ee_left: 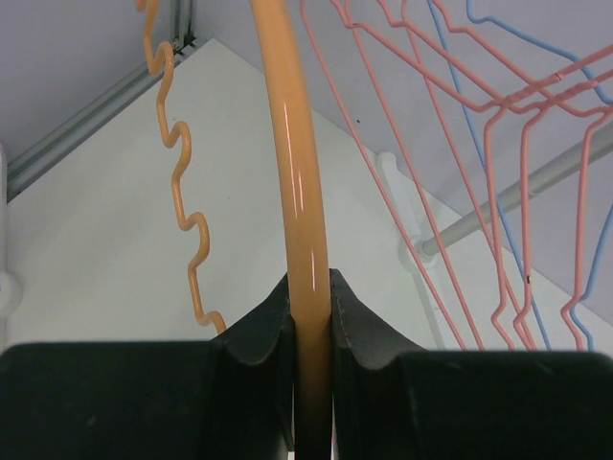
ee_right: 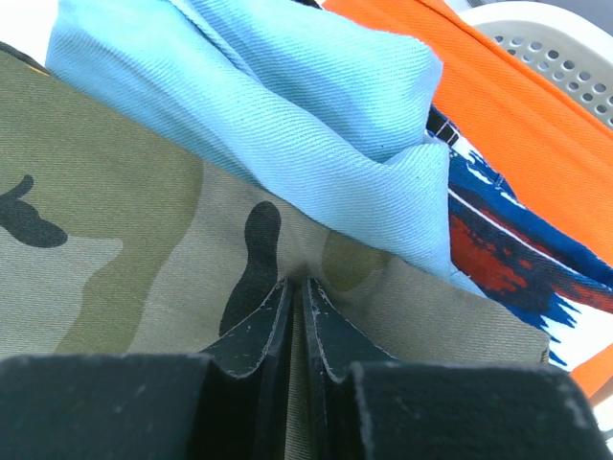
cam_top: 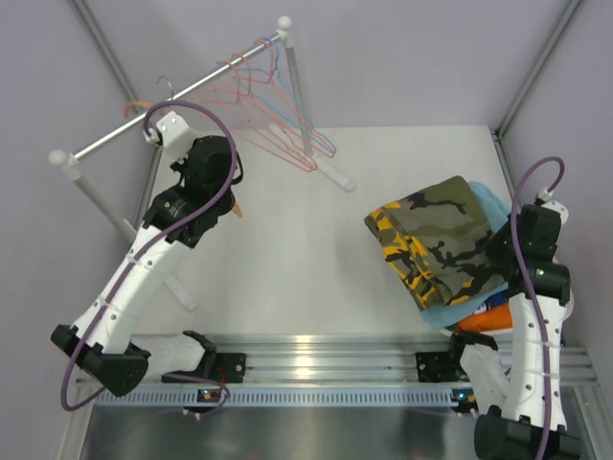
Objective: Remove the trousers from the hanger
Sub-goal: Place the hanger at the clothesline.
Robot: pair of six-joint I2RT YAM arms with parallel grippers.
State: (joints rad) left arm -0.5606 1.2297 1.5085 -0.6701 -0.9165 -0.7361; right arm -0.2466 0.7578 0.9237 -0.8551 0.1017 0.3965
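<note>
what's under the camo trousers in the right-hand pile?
Showing past the edges of the olive camouflage cloth trousers: light blue cloth trousers, blue-and-white patterned cloth and bright orange cloth. Anything directly beneath the middle is covered.

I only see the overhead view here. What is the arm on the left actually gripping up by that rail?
Observer: In the left wrist view, the left end effector is shut on the smooth bar of an orange hanger.
Operator: And the right one? Its arm covers it from above.
Observer: In its wrist view, the right end effector is shut on a fold of the camouflage trousers.
Operator: Is there anything by that pile I am missing?
Observer: A white perforated basket shows just beyond the orange trousers.
</note>
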